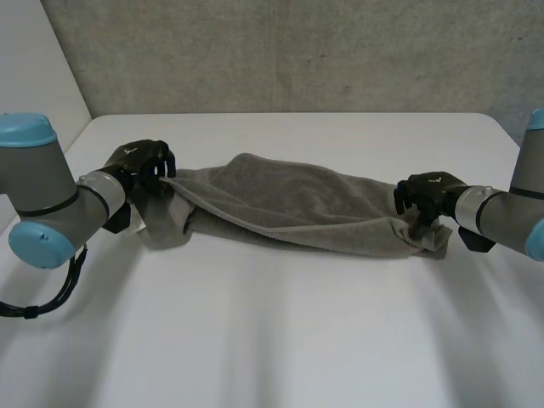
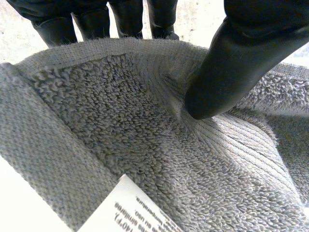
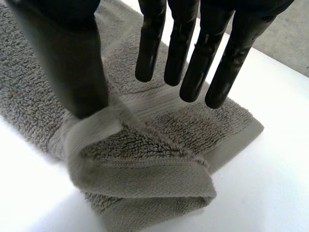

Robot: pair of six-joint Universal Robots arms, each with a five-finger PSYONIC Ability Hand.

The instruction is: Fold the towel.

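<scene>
A grey towel (image 1: pixel 280 204) lies folded lengthwise in a long band across the middle of the table. My left hand (image 1: pixel 140 166) holds its left end a little off the table. In the left wrist view the thumb (image 2: pixel 231 63) presses into the towel (image 2: pixel 120 145) and the fingers (image 2: pixel 91 19) sit behind the hem, pinching it. My right hand (image 1: pixel 429 194) is over the right end. There its fingers (image 3: pixel 193 58) are straight and spread above the towel (image 3: pixel 145 174), which lies folded on the table. The thumb rests against a raised fold of the hem.
The white table (image 1: pixel 272 340) stretches wide in front of the towel and behind it. A white care label (image 2: pixel 130 208) hangs from the towel's left end. A grey wall stands behind the table's far edge.
</scene>
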